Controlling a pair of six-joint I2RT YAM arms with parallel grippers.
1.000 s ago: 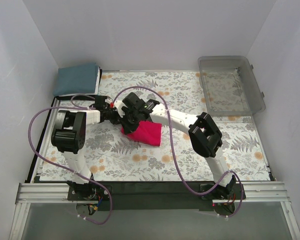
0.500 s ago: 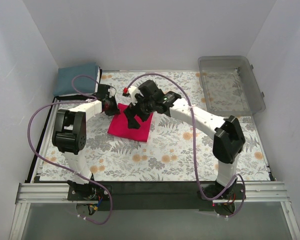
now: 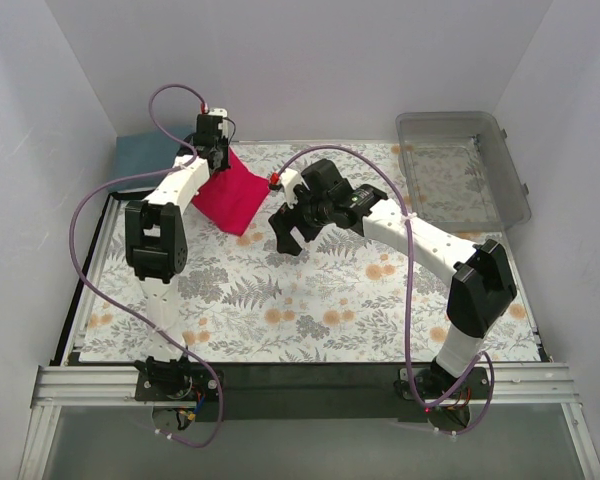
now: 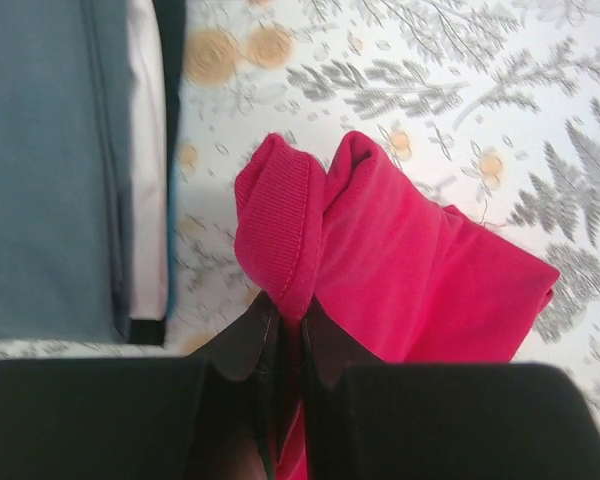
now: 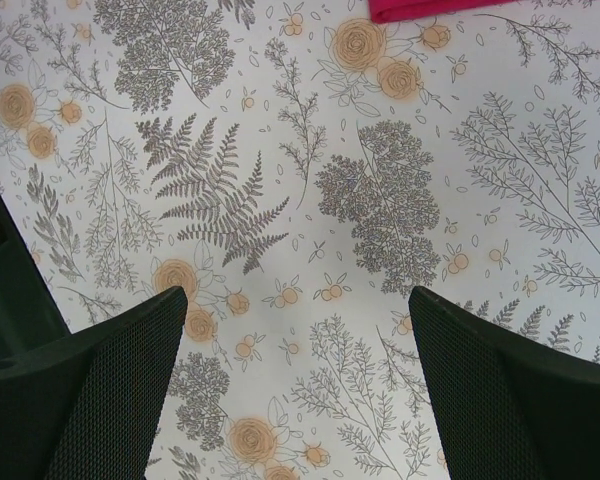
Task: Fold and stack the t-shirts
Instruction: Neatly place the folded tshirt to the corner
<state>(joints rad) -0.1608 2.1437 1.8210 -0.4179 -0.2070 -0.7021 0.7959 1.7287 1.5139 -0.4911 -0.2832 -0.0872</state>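
The folded crimson-pink t-shirt (image 3: 232,196) hangs tilted at the back left of the table, its lower corner near the cloth. My left gripper (image 3: 217,162) is shut on its upper edge. In the left wrist view the gripper (image 4: 287,312) pinches a fold of the pink shirt (image 4: 420,280). The folded teal-blue t-shirt (image 3: 140,153) lies at the back left corner, just left of the pink one, and fills the left of the wrist view (image 4: 40,170). My right gripper (image 3: 288,236) stands open over bare cloth, right of the pink shirt. Nothing is between the right gripper's (image 5: 298,300) fingers; a pink shirt corner (image 5: 420,8) shows at the top.
A clear plastic bin (image 3: 466,172) stands at the back right corner. The floral tablecloth (image 3: 330,295) covers the table between white walls. The right arm stretches across the middle. A white and black edge (image 4: 147,200) borders the teal shirt.
My left gripper has carried the pink shirt up and back-left, toward the teal shirt. The right gripper has let go of it, opened wide and drawn away to the right.
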